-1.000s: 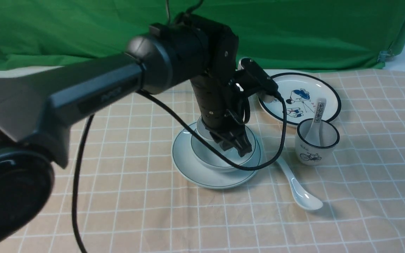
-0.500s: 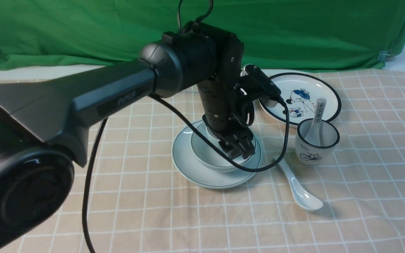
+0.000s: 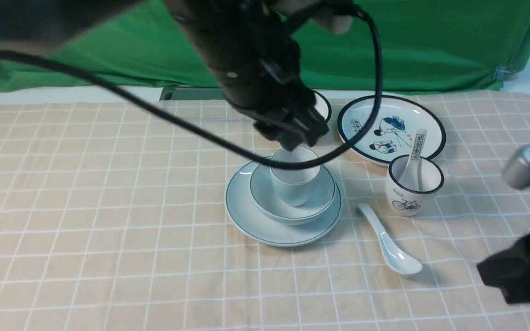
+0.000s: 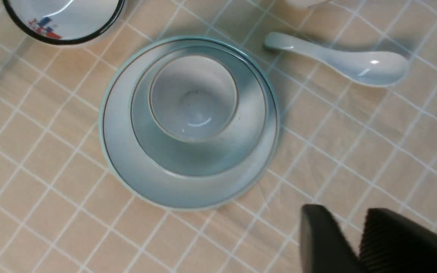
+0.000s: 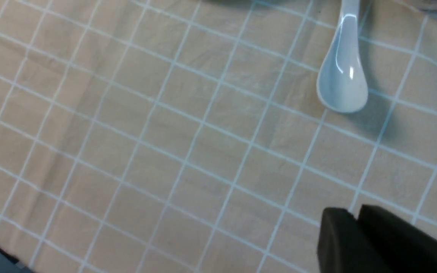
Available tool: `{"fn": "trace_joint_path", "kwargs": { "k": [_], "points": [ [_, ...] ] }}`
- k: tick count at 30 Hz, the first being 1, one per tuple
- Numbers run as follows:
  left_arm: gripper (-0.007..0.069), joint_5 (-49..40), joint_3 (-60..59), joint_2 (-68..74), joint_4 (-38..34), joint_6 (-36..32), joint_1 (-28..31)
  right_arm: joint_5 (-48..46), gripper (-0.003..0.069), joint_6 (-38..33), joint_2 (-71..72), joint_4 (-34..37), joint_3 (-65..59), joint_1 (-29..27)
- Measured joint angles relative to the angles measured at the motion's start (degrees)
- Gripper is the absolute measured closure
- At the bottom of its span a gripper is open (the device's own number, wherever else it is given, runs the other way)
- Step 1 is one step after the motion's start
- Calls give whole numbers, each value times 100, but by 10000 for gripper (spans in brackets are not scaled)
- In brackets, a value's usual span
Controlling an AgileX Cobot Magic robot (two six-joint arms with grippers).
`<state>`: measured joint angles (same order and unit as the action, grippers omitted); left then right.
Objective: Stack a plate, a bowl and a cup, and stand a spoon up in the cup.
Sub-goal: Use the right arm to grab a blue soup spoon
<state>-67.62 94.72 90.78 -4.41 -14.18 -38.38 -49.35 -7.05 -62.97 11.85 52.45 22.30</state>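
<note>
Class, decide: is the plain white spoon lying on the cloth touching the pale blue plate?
Apart. The left wrist view shows a strip of checked cloth between the plain white spoon handle's tip and the pale blue plate rim; the front view agrees.

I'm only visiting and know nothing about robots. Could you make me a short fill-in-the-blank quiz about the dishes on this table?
1. The plain cup stands inside the ____, which sits on the plain plate.
2. The plain spoon lies flat on the checked ____, outside any cup.
3. The printed spoon stands in the black-rimmed cup, which bears a ____ drawing.

Missing words: bowl; cloth; bicycle.
</note>
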Motion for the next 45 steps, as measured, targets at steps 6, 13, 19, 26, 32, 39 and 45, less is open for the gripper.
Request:
{"fn": "trace_joint_path", "kwargs": {
  "k": [6,13,19,26,32,39,45],
  "points": [
    [618,1466,-2317,-2269,-44,90,0,-13,515,2,-1564,-131,924,486],
    [620,3552,-4762,-4281,-396,108,0,37,358,172,-3011,-445,1705,583],
    [620,4064,-5500,-5045,-474,108,0,537,332,381,-3961,-892,1914,588],
    [620,4064,-5506,-5094,-742,108,0,984,332,519,-4422,-1030,1979,542],
    [620,4004,-5506,-5094,-846,108,0,1284,331,599,-4597,-1055,1991,308],
    [620,3889,-5510,-5094,-849,114,0,1573,326,607,-4685,-1066,1991,254],
    [620,3840,-5510,-5100,-922,114,0,1712,323,607,-4829,-1104,2024,233]
  ]
}}
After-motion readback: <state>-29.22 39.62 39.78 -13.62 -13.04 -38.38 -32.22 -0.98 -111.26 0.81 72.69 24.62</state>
